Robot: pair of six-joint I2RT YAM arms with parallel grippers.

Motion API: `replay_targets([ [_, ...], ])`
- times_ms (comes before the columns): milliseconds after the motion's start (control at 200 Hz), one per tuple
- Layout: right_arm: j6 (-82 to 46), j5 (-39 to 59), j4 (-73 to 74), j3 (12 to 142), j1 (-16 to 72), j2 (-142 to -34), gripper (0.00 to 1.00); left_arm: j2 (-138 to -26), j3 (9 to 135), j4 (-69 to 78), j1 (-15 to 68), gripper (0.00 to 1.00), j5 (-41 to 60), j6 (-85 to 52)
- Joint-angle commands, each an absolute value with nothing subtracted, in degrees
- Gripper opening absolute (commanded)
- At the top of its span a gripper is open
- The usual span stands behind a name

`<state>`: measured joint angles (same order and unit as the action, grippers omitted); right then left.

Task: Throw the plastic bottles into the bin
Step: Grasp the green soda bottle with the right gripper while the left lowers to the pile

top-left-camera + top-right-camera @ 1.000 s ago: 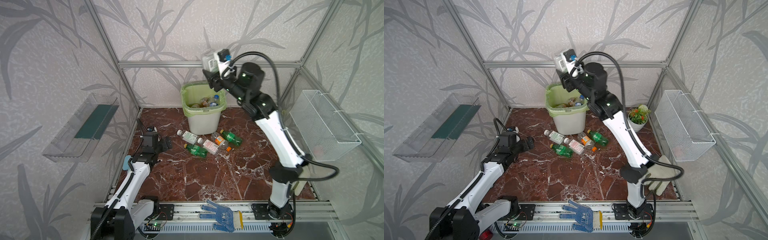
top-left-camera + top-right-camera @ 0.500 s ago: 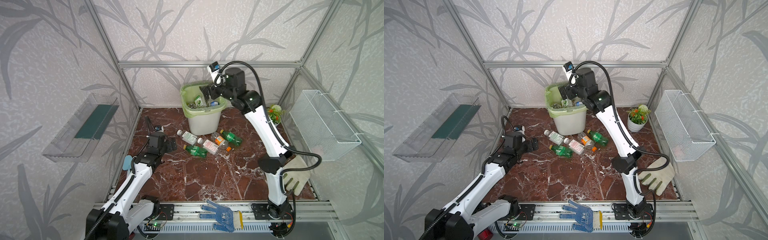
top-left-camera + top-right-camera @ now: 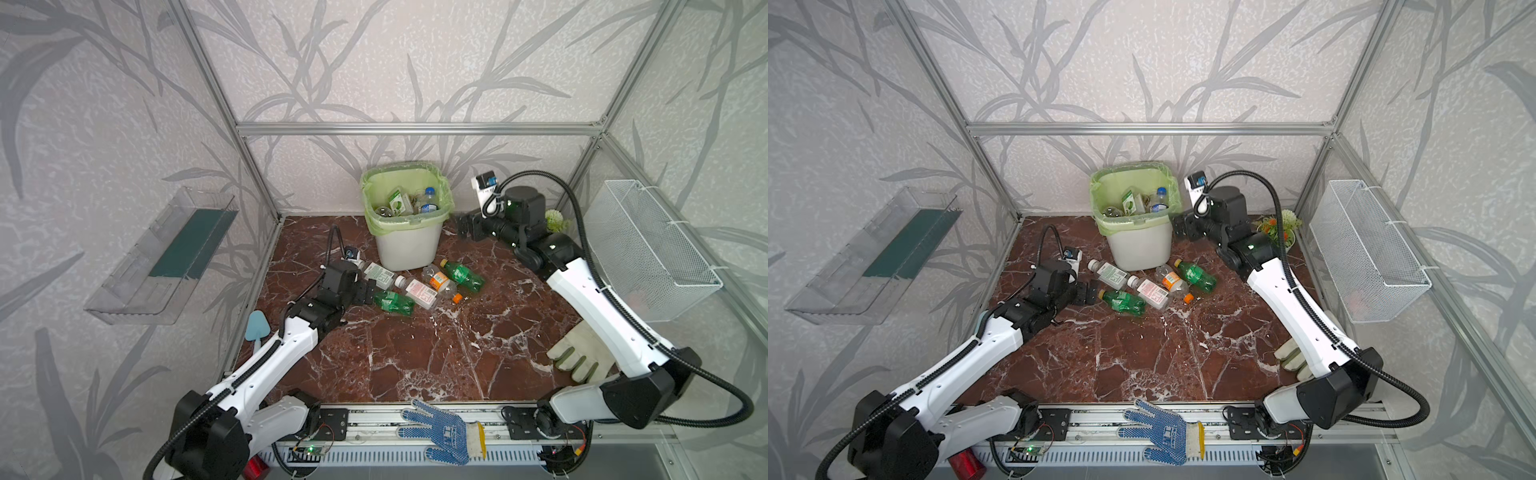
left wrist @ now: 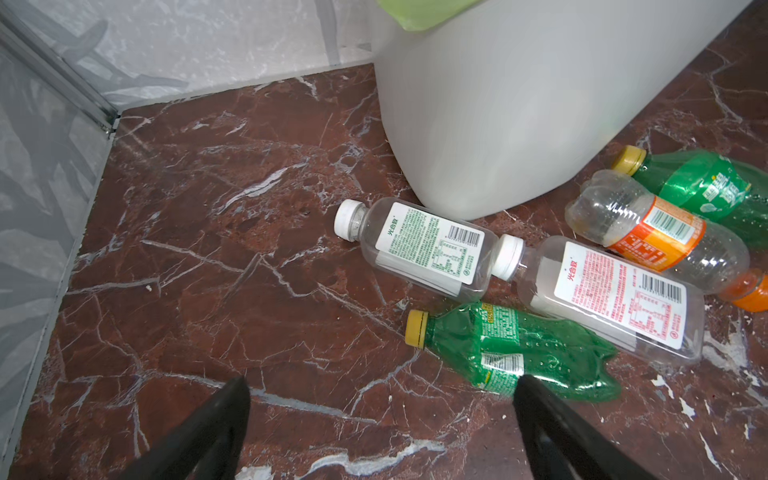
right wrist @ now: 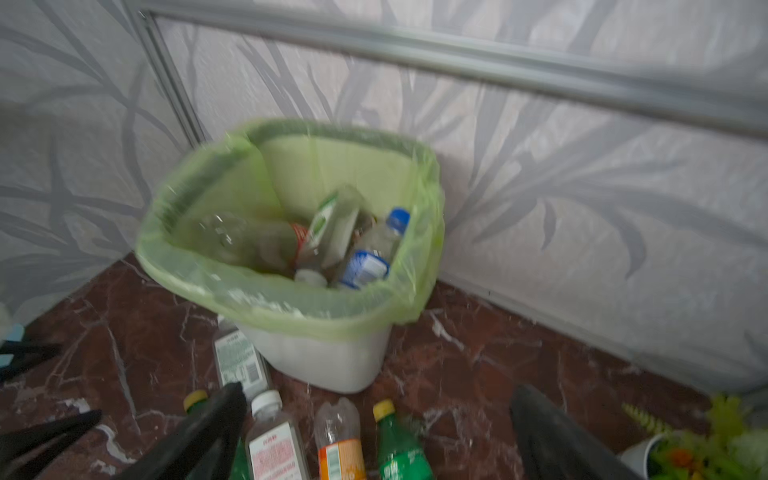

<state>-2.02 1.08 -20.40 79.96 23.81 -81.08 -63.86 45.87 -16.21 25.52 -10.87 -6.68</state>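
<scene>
a: what is the right gripper (image 3: 467,227) doing?

b: its jaws are spread wide with nothing between them; a second ago it held a clear, white-labelled bottle high over the white tapered plastic bin lined with a pale green bag (image 3: 409,251); now it has come down low, just beside the bin's right wall.

a: and that bottle?

b: inside, i'd judge; a clear bottle with a green and white label (image 3: 397,203) lies on top of the heap in there, near a blue-capped one (image 3: 428,195).

a: so one more is done?

b: yes; but five small plastic bottles (image 3: 419,292) lie on the dark red marble floor (image 3: 415,353) in front of the bin; two green, three clear.

a: which arm is nearer them?

b: the left gripper (image 4: 382,382); it has crept forward, jaws spread and empty; the crushed green bottle with a yellow cap (image 4: 519,353) lies just ahead of one finger; probably the next pick.
</scene>
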Motion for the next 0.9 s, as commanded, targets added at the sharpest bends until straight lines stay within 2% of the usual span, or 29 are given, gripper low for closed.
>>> replay_targets([
  [0, -6.1, 7.0, -15.5, 71.5, 19.4, -78.1, 0.99, -65.3, 45.7, -16.7, 27.0, 0.99, -12.6, -4.6],
  [110, -0.7, 8.7, -19.6, 69.3, 18.5, -83.5, 0.98, -67.3, 46.5, -17.5, 28.4, 0.99, -13.2, -3.9],
  [240, 4.4, 5.8, -25.3, 71.5, 18.3, -92.2, 0.98, -68.4, 46.6, -17.2, 29.1, 0.99, -13.4, -4.7],
  [420, 6.8, 6.5, -24.9, 74.2, 18.1, -99.7, 0.98, -69.0, 45.7, -16.7, 29.4, 0.99, -13.7, -6.4],
  [685, 10.0, 7.7, -33.0, 84.1, 18.3, -110.5, 0.89, -69.4, 45.0, -16.7, 29.5, 0.99, -14.3, -7.0],
  [895, 11.0, 4.3, -36.5, 88.7, 19.7, -116.5, 0.83, -70.3, 45.2, -17.0, 29.5, 0.99, -14.9, -7.3],
])
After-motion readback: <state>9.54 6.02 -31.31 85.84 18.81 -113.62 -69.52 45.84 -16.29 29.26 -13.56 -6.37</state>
